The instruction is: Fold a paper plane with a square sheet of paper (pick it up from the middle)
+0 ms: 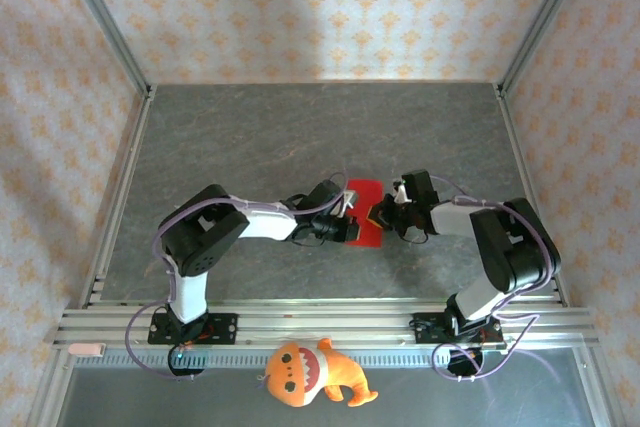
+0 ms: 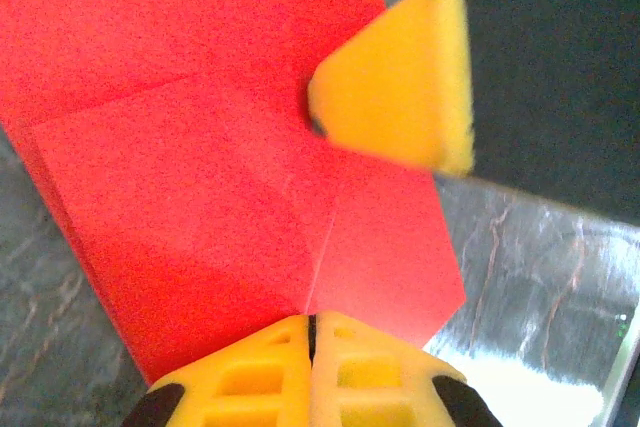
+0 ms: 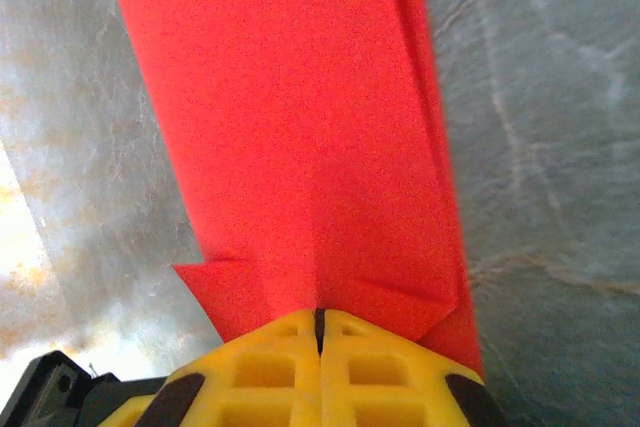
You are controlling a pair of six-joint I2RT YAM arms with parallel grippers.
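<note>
step: mid-fold, thin bright red paper sheet point(image 1: 362, 194) | left pincer point(image 2: 312, 327) and right pincer point(image 3: 320, 317) clamped on its crease | next: likely press fold flat

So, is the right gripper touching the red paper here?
Touching. The right wrist view shows the right gripper shut on the red paper at its near edge.
</note>
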